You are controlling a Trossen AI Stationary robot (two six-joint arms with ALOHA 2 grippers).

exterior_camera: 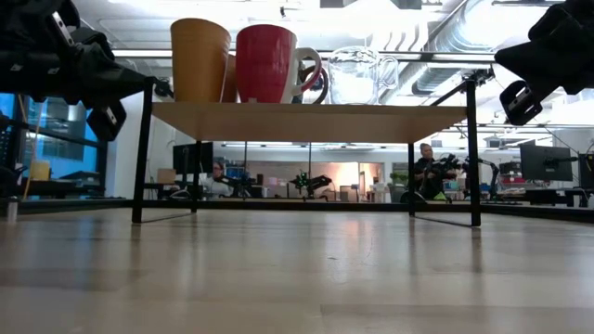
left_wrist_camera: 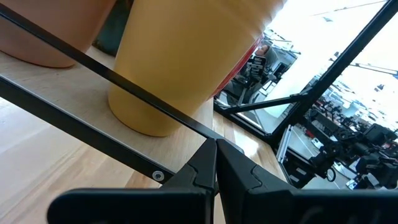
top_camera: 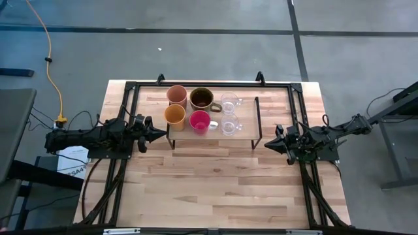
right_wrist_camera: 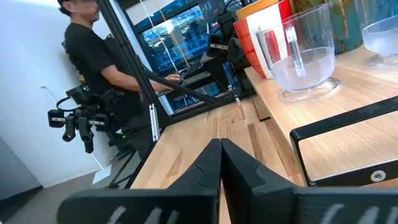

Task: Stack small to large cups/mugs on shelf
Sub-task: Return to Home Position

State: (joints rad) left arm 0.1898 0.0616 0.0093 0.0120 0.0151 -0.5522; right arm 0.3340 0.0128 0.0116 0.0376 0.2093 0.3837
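Observation:
The shelf (top_camera: 247, 134) stands on the table's far middle. On its wood top stand six cups in two rows: peach tumbler (top_camera: 176, 94), brown handled mug (top_camera: 201, 99) and a clear glass mug (top_camera: 229, 102) in the far row; yellow-orange cup (top_camera: 174, 115), red-pink cup (top_camera: 200, 121) and a second clear glass mug (top_camera: 228, 125) in the near row. My left gripper (top_camera: 161, 134) is shut and empty just off the shelf's left end, close to the yellow-orange cup (left_wrist_camera: 186, 56). My right gripper (top_camera: 269, 144) is shut and empty off the shelf's right end, pointing left along the shelf's near edge.
The right part of the shelf top (right_wrist_camera: 348, 99) is bare. A thin black rail (top_camera: 257, 121) crosses the shelf near its right end. Bare table (top_camera: 215, 189) lies on the near side. A person (right_wrist_camera: 99, 56) stands in the room beyond the table.

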